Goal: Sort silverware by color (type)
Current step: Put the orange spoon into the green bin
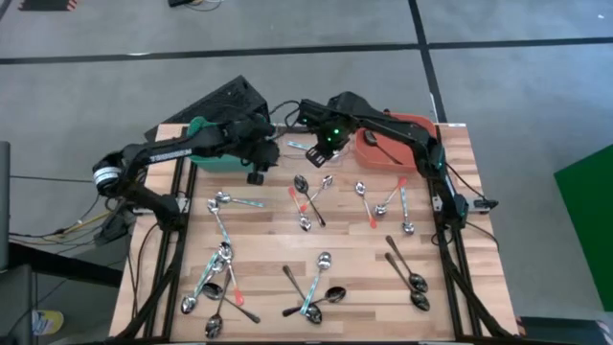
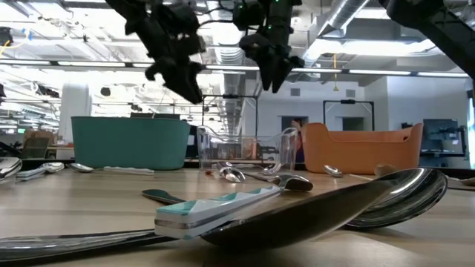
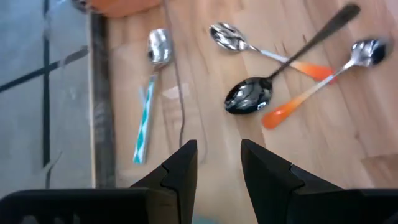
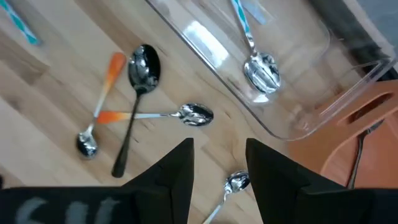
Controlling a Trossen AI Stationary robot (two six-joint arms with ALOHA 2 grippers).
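Both grippers hang above the far edge of the table, empty: the left gripper [image 1: 257, 165] just in front of the teal bin [image 1: 213, 156], the right gripper [image 1: 316, 150] over the near wall of the clear bin [image 4: 292, 127], with the orange bin [image 1: 393, 144] beyond it. Each has its fingers spread with nothing between them — the left wrist view shows bare wood in the gap, the right wrist view the same. The spoons lie scattered over the table [image 1: 460, 287]; most are still unsorted, though a teal-handled spoon [image 4: 254, 53] already rests in the clear bin and a dark one [image 1: 383, 149] shows in the orange bin. The relation that matters is with the crossed cluster [image 1: 306, 196] just in front of the two grippers — a black spoon [image 4: 138, 93] laid across two orange-handled ones [image 4: 102, 106]. It sits nearly midway, a little nearer the right gripper, toward the table's front from it. The black spoon's long axis runs roughly front to back, so I judge a grasp across its handle would want the fingers turned crosswise to that line. A lone teal spoon [image 3: 151, 87] lies near the far edge, ahead of the left gripper, handle pointing back toward it.
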